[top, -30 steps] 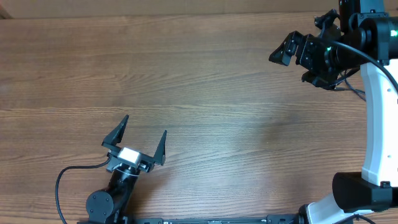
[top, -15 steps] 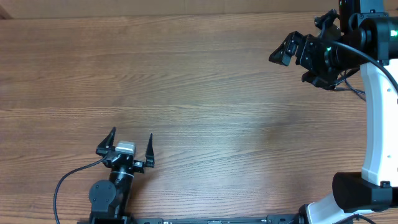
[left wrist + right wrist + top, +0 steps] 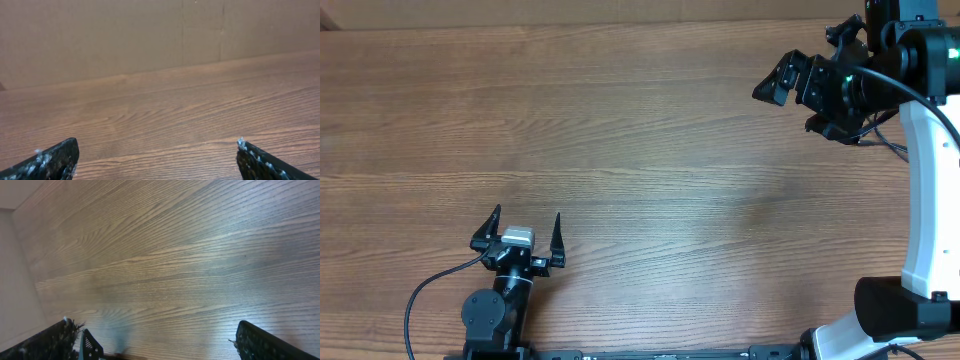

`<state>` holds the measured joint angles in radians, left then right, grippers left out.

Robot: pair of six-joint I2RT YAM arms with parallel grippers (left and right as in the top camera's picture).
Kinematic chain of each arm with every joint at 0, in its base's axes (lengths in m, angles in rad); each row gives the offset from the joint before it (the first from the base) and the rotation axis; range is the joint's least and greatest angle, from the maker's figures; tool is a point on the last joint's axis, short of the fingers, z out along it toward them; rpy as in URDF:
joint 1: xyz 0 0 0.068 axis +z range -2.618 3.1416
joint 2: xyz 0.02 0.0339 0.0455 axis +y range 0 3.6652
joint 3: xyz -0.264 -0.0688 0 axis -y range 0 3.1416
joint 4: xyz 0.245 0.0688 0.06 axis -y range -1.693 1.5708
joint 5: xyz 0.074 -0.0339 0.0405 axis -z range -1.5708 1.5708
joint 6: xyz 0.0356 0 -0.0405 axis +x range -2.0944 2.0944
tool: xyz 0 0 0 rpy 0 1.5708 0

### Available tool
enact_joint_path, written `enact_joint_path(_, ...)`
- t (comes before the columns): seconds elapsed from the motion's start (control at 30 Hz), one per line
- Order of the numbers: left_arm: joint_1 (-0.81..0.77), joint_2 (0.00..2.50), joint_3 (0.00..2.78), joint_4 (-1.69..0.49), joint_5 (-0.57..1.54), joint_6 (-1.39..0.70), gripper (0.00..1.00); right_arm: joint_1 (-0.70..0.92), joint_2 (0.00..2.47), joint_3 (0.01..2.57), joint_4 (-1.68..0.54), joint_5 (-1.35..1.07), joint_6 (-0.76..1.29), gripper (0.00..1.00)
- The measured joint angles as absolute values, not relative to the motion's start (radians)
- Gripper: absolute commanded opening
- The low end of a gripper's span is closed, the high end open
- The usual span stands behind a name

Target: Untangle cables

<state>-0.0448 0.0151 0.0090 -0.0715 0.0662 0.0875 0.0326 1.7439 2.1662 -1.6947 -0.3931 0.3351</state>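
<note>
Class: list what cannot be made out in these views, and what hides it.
1. Cables: none can be made out for certain in any view, so where they lie cannot be told.
2. Left gripper, left wrist view: only the fingertips show; the bottom edge cuts off the rest.
3. Right gripper, right wrist view: likewise, only the fingertips show above the bottom edge.

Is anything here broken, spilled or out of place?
Nothing spilled or damaged stands out. The left end effector and right end effector are both open and empty over the wooden table. Only whitish flecks on both grippers' fingertips look slightly worn.
</note>
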Motion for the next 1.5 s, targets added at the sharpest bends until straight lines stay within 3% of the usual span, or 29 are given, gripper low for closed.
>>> enact_joint_path(0.5, -0.045, 0.015, 0.009, -0.072, 0.066, 0.088, 1.0, 0.033, 1.744, 2.166, -1.695, -0.393, 0.336, 1.0)
enact_joint_path(0.8, -0.045, 0.015, 0.009, -0.072, 0.066, 0.088, 1.0, 0.033, 1.744, 2.163, -1.582, -0.251, 0.313, 1.0)
enact_joint_path(0.93, -0.045, 0.015, 0.009, -0.072, 0.065, 0.088, 1.0, 0.034, 1.691, 2.011, -1.34, -0.228, 0.305, 1.0)
enact_joint_path(1.23, -0.045, 0.015, 0.009, -0.073, 0.062, 0.088, 1.0, 0.04, 1.405, 1.289, -0.687, -0.218, 0.263, 1.0)
enact_joint_path(1.5, -0.045, 0.015, 0.009, -0.072, 0.062, 0.088, 1.0, 0.04, 1.164, 0.844, -0.194, -0.216, 0.258, 1.0)
